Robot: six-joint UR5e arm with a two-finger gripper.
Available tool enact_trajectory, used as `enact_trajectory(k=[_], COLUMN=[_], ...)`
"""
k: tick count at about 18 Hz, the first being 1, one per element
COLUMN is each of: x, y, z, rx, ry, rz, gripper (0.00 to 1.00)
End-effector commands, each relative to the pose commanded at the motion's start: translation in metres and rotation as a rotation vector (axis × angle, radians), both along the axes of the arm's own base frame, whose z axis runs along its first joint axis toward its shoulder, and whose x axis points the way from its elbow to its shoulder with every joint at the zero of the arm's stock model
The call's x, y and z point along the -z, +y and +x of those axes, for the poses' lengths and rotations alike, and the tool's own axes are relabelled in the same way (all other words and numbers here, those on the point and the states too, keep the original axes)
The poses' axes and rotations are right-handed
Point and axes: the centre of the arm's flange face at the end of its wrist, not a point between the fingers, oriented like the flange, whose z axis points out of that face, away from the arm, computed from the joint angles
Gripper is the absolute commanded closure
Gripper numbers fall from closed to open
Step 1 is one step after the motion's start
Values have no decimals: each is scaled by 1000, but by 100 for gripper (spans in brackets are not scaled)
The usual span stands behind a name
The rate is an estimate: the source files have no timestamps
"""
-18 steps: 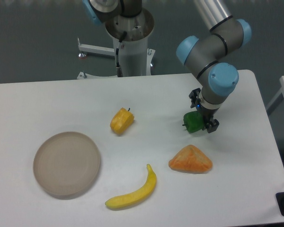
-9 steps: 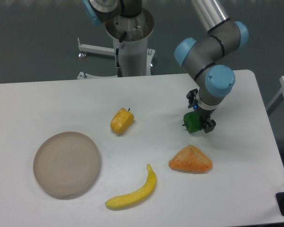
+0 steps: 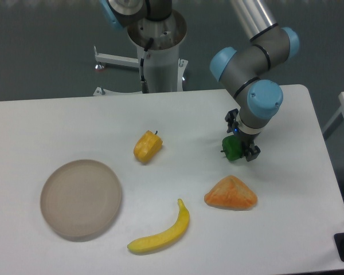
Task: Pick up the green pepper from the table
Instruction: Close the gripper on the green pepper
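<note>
So the gripper (image 3: 241,148) is down over the green pepper (image 3: 233,149) on the right side of the white surface (image 3: 57,126), fingers either side of it. Looks clamped on the pepper, though it's small in frame so that's my read. The pepper seems to sit on the surface or just above it, just up from the orange wedge (image 3: 230,193). I'd call this the grasp step; next is a straight lift, keeping clear of that wedge.

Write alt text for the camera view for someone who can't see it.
A robot arm's hand grips a green pepper on a white table. Nearby lie a yellow pepper, banana, orange wedge and beige plate.
</note>
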Motion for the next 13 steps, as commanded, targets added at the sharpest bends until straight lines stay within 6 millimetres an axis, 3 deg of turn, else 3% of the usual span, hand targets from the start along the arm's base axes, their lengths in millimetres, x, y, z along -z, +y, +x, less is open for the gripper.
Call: enact_trajectory(k=[7,13], x=[-11,-38], y=[4,22], z=[-5,-19], rx=[-2,-10], ry=[15,27], rz=[18,95], gripper=[41,43])
